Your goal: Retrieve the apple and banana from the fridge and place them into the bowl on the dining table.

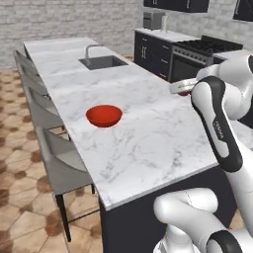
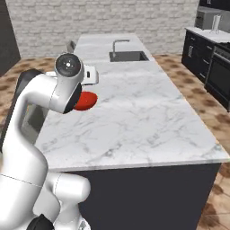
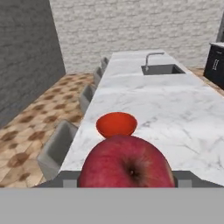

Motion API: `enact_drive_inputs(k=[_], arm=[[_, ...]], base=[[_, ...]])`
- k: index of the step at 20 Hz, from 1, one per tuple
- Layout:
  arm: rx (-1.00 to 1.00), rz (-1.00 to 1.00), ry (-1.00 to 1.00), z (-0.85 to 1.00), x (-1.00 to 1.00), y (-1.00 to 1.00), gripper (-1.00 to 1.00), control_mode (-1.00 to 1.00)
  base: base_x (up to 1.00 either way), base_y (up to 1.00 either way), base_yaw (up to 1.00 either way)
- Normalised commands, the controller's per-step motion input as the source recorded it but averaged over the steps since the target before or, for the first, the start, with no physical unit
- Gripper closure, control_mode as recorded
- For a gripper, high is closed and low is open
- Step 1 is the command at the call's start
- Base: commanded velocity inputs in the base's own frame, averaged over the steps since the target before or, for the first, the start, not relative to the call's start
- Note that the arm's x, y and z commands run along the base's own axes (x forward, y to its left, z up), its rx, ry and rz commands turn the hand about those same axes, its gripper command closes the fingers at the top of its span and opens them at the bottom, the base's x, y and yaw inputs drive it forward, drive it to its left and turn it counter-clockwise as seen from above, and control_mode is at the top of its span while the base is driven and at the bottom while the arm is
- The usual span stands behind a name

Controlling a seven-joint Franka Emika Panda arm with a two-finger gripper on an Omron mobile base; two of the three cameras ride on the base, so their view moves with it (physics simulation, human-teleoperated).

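Up close in the hand view, the apple [image 3: 126,162] hides the fingertips, evidently gripped. Beyond it, the bowl [image 3: 116,124] sits on the dining table [image 3: 175,105].

The white arm rises from its base, bends at a dark elbow joint and reaches forward over the near end of the tabletop [image 1: 148,143]. Its claw [image 3: 127,181] is held tilted above the slab, pointing forward and down towards it, fingers clamped on the apple [image 3: 126,162], which sits between them, filling the gap, well clear of the marble below.
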Motion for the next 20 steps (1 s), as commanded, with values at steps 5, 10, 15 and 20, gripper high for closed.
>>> enact_drive_inputs(k=[5,10,15,20], arm=[[0.0,0.0,0.0,0.0,0.0,0.0,1.0,1.0],[0.0,0.0,0.0,0.0,0.0,0.0,1.0,1.0],[0.0,0.0,0.0,0.0,0.0,0.0,1.0,1.0],[0.0,0.0,0.0,0.0,0.0,0.0,1.0,1.0]], base=[[0.0,1.0,0.07],[0.08,1.0,0.03],[0.32,1.0,-0.09],[0.26,1.0,-0.25]])
